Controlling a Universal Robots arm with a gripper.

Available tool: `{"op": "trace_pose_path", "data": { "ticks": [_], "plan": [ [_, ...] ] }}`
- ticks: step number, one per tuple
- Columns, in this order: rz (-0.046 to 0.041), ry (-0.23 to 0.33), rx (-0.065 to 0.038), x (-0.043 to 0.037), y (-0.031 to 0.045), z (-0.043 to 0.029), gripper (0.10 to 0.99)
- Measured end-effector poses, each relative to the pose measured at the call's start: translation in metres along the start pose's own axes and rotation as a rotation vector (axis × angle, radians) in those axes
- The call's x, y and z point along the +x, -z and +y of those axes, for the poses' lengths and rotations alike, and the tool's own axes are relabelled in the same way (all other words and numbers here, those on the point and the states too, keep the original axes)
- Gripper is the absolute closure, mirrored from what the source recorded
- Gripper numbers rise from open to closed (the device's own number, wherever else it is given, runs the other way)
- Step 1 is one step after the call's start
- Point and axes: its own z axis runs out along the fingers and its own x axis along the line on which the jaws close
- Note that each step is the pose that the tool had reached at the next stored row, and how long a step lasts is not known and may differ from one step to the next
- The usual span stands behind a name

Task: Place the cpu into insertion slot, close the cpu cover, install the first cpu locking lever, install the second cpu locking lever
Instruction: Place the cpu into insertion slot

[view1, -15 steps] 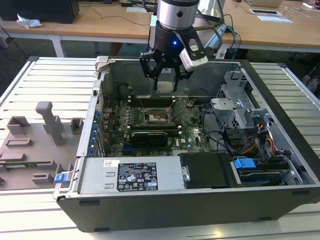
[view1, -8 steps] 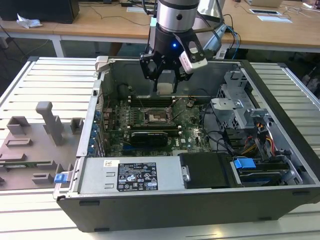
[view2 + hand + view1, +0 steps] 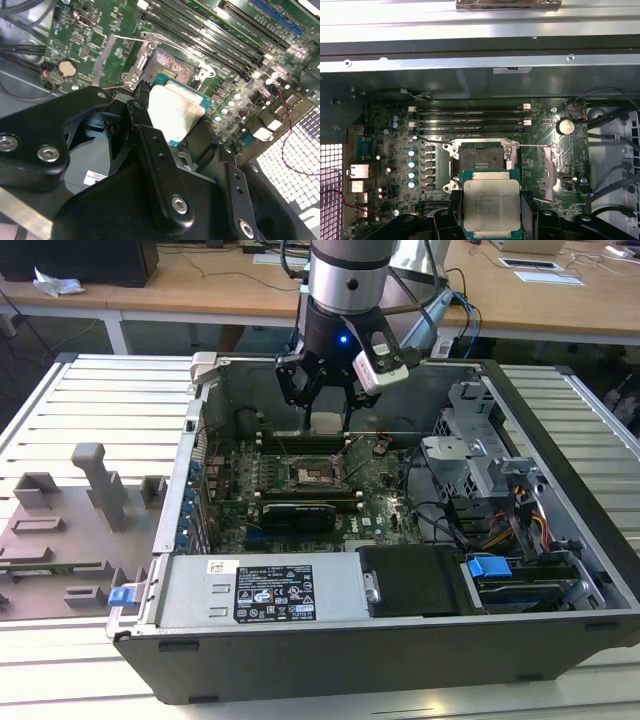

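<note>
The hand (image 3: 325, 412) pinches the cpu (image 3: 491, 206) by its edges above the insertion slot (image 3: 480, 157) — open — inside the computer case (image 3: 300, 658).

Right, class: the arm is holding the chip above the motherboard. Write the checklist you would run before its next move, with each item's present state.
1. Dull silver-grey square cpu clamped in the black gripper: ok.
2. Square black insertion slot uncovered, dark centre showing: ok.
3. Thin wire locking levers swung clear of the slot: ok.
4. The cpu squared up over the slot: cannot tell.
5. The cpu seated: not ok, it hangs above the green circuit board.
</note>
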Motion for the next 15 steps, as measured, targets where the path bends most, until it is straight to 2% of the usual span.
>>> {"op": "trace_pose_path", "data": {
  "ticks": [4, 7, 15],
  "plan": [
    [-0.0001, 0.000, 0.002, 0.0051, -0.0043, -0.0001, 0.541],
    [-0.0001, 0.000, 0.002, 0.0053, -0.0102, -0.0005, 0.541],
    [-0.0001, 0.000, 0.003, 0.0052, -0.0165, -0.0010, 0.541]
  ]
}}
